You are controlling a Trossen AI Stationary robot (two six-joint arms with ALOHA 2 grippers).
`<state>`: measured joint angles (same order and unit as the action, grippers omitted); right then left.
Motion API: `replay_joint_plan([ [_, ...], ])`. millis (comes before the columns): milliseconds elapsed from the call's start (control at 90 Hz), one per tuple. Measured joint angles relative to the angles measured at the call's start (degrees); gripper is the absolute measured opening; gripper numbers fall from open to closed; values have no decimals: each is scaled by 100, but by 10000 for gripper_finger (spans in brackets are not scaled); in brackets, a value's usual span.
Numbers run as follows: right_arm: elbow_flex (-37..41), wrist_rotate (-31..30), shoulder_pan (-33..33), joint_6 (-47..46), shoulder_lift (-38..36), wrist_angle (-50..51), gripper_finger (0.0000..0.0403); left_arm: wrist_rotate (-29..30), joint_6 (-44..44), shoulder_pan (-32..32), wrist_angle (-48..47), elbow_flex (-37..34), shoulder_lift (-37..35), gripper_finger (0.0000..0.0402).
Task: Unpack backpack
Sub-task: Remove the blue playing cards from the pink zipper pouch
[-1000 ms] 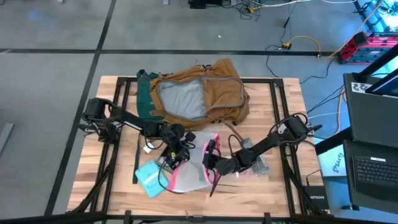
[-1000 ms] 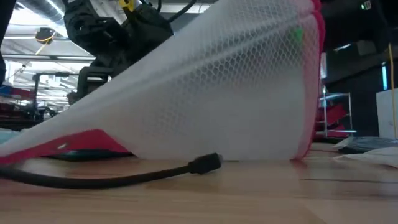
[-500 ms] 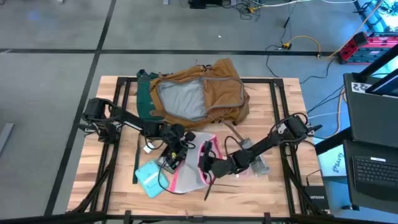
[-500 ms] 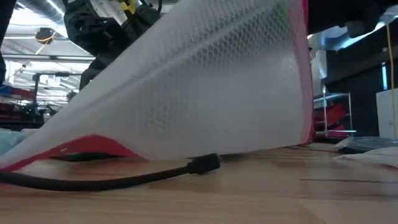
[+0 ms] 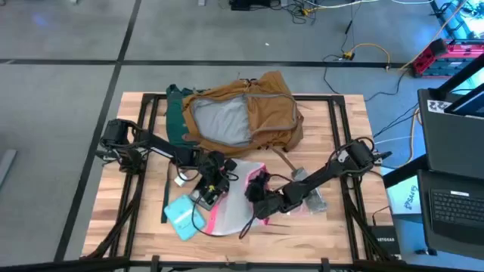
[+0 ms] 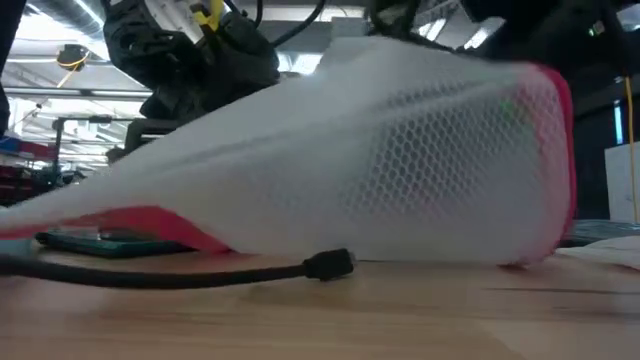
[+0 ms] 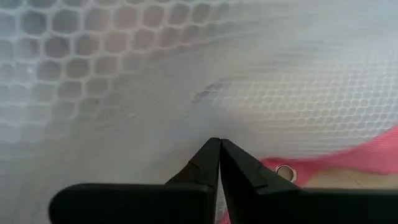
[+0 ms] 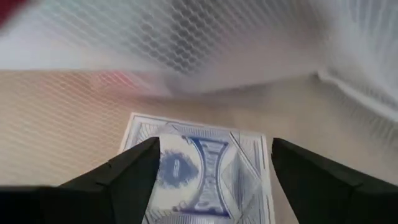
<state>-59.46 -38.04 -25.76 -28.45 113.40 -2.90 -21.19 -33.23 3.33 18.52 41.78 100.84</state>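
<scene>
High view: the tan-brown fabric backpack point(image 5: 240, 115) lies open at upper centre of the wooden table point(image 5: 340, 121). Both arms reach low toward frame centre. The left gripper point(image 7: 219, 163) pinches the clear pink-edged mesh pouch point(image 5: 231, 198); the right gripper point(image 5: 259, 198), fingers spread, is over a blue-patterned card box point(image 8: 198, 165).

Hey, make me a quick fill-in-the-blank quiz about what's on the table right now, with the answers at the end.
1. The backpack lies open, showing its ____ lining.
2. The mesh pouch has a ____ edge.
3. The left tool is ____ on the pouch.
4. Between the right tool's open fingers sits a ____ patterned box.

Answers: grey; pink; shut; blue
</scene>
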Motion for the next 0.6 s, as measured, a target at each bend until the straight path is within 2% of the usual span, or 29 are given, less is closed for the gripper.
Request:
replay_joint_plan([
  [322, 2, 317, 315, -454, 0, 2, 290, -9, 0, 7, 59, 0, 0, 0],
  [600, -28, 830, 633, -476, 267, -194, 178, -22, 2, 7, 72, 0, 0, 0],
])
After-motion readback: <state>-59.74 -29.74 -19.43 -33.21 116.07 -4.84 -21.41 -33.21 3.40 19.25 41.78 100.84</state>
